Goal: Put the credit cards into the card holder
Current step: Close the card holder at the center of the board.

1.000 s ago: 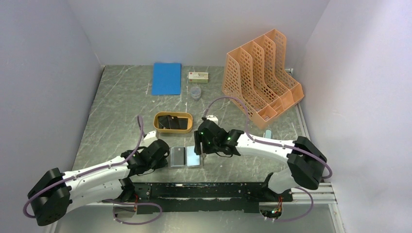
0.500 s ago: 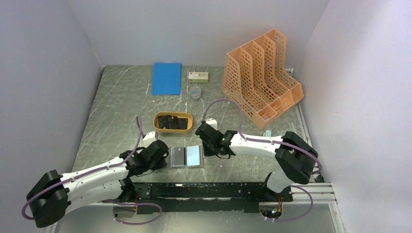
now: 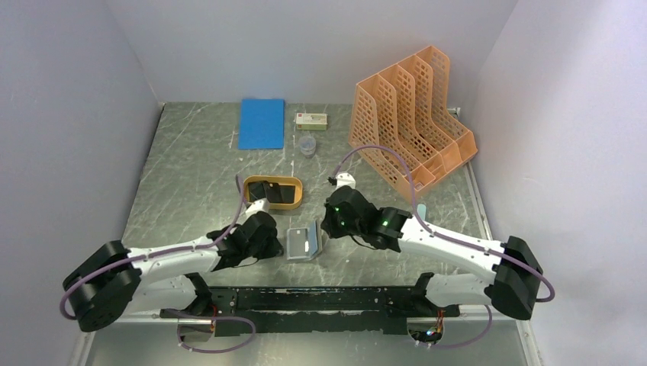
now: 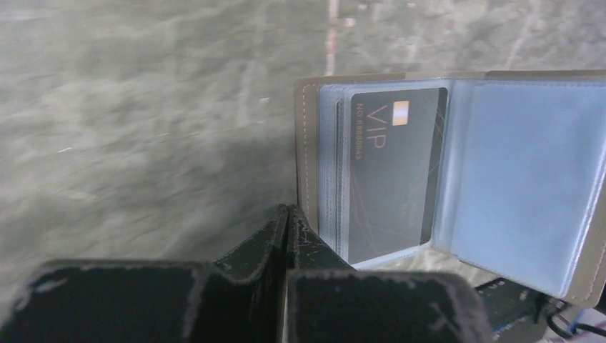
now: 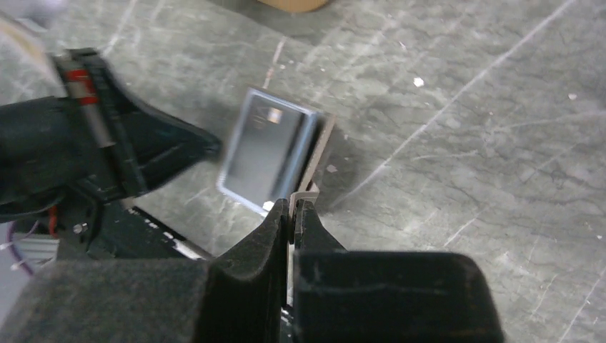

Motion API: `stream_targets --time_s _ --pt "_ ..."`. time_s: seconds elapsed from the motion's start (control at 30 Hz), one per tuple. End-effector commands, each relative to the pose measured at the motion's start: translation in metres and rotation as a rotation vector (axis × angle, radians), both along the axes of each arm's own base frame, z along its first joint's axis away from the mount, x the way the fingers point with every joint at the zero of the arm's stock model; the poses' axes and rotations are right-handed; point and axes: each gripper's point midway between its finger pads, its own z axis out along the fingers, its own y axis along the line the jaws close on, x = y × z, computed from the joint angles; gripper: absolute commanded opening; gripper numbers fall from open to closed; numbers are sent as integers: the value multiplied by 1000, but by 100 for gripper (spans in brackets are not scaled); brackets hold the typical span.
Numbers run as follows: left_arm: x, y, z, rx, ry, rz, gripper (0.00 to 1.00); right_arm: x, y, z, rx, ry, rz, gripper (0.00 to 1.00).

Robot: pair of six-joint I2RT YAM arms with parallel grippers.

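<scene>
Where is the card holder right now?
Top view, front centre: the card holder lies between the left end effector and right end effector, just below the orange tray.

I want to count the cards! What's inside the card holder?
One dark VIP card sits in a clear sleeve of the open card holder. The pale blue sleeve beside it shows no card; whatever lies beneath both is covered.

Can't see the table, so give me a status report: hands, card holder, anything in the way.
Left hand shut beside card holder; right hand shut on its raised flap. One card sleeved; dark cards in orange tray. Nothing blocking.
</scene>
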Motion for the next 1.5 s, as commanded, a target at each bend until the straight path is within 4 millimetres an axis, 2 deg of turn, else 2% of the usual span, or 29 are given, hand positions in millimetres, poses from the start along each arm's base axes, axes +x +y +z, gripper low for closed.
stream_targets --time_s 0.0,0.07,0.13,0.33,0.43,0.6,0.7,0.87,0.9,0.93,1.03,1.13,1.23,1.33,1.47 --pt "-12 -27 -10 -59 58 -135 6 -6 16 28 73 -25 99 0" --pt "-10 -37 -8 -85 58 -153 5 -9 28 31 127 -10 131 0" --pt "-7 -38 -10 -79 63 -139 5 -12 40 27 162 17 153 0" --pt "-6 -23 -11 -39 53 -83 6 -15 71 4 253 96 188 0" --pt "-8 -18 -13 -27 53 -80 6 -17 81 -15 248 140 199 0" --pt "-11 -5 -16 17 65 -43 5 -15 94 -34 257 176 211 0" --pt "-9 7 -7 36 46 4 6 -15 103 -46 256 206 220 0" --pt "-2 24 19 40 -24 79 8 -15 113 -60 244 242 234 0" --pt "-2 27 22 36 -33 90 8 -15 115 -60 243 247 240 1" --pt "-2 29 26 31 -41 98 9 -15 116 -60 239 250 244 9" --pt "-2 33 33 14 -60 114 12 -16 118 -49 257 237 254 40" --pt "-1 34 39 8 -71 123 13 -13 116 -29 264 210 249 57" --pt "2 36 47 14 -89 128 14 -10 113 -3 286 163 246 65" --pt "7 39 57 26 -119 141 15 -10 100 17 267 131 236 69" --pt "14 39 74 10 -174 144 20 -6 71 44 245 46 178 69"
